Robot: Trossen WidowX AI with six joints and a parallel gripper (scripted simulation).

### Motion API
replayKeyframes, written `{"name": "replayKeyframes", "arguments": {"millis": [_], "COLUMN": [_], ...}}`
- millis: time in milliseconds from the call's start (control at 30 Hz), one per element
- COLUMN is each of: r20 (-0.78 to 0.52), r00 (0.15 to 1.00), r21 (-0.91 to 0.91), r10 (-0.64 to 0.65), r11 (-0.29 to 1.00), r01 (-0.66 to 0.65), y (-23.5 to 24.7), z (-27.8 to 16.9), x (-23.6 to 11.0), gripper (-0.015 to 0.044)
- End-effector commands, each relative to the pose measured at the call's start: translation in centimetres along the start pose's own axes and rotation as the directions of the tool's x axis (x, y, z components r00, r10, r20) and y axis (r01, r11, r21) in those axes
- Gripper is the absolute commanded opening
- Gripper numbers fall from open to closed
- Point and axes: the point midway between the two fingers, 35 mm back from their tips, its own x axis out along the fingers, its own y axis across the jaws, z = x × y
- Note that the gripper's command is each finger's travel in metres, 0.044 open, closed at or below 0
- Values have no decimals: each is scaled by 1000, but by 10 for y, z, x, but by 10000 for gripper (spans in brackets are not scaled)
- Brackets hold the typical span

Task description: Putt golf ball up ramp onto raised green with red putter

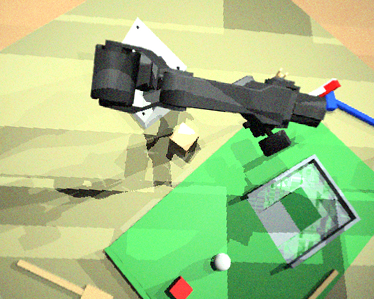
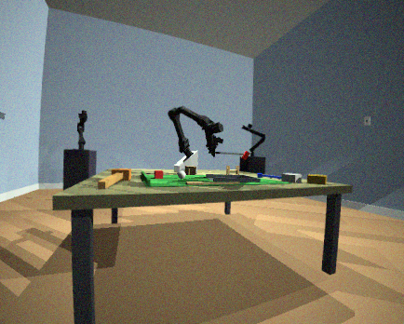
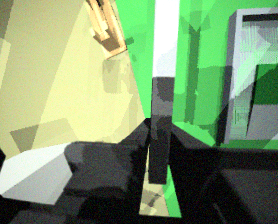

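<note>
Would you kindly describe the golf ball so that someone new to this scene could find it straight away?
Start at the bright green mat covering the lower right of the table in the top view. Near its lower edge, below the grey-framed raised green, sits the golf ball. It is the only small white sphere; its nearest neighbour is a red cube.
</note>
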Motion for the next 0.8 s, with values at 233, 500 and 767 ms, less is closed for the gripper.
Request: {"name": "replayKeyframes", "arguments": {"millis": [233, 500, 767], "r20": [-40, -93, -161], "r00": [998, 993, 984], "r21": [435, 701, 884], "r10": [-46, -67, -74], "r11": [898, 705, 433], "r01": [59, 113, 177], "y": [-48, -69, -76], "z": [-69, -129, -194], "x": [-26, -44, -62], "gripper": [0, 0, 0]}}
